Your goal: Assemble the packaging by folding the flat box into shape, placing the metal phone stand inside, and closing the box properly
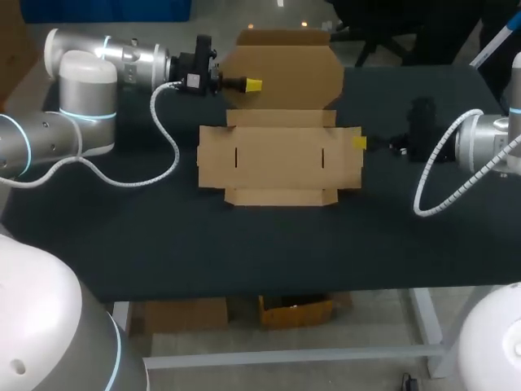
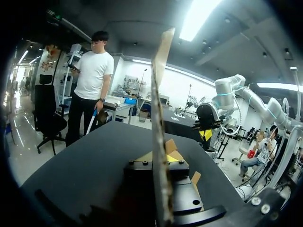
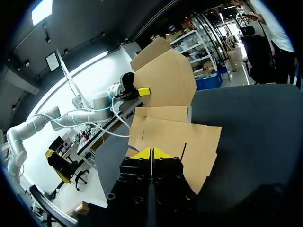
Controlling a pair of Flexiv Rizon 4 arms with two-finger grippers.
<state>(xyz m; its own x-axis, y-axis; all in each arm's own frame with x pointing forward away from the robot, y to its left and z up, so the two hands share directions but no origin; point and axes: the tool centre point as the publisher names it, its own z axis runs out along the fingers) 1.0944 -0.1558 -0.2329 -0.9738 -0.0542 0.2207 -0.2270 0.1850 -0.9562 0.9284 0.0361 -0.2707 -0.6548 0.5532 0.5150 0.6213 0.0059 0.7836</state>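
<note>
On the black table [image 1: 163, 244], our two arms flank a flat box [image 1: 277, 159] of plain brown corrugated card, laid open at the table's middle with its long axis running side to side between them. Our left arm [image 1: 89, 98] comes in at the far left and our right arm [image 1: 488, 147] at the right.

The box's biggest piece, the lid panel [image 1: 285, 69] with clipped corners, is lifted off the table along the far edge and stands tilted up. The rest lies flat: a broad base sheet cut with two short slots, a narrow front strip [image 1: 277, 195] with small tabs at its ends, and a side flap at either end.

Our left gripper [image 1: 253, 84] is clamped on the lid panel's left edge, and its wrist view shows the card edge-on between the yellow tips. Our right gripper [image 1: 359, 142] has its fingers pressed together with nothing visible between them, its tips at the outer edge of the right side flap [image 1: 346, 155].

As we judge it, the next fold turns on this layout. The lid hinges along the far long edge, and the left arm holds it by its left edge, while the right arm is nearer the end flap and meets it end-on along the box's length. The phone stand shows in none of our views.
</note>
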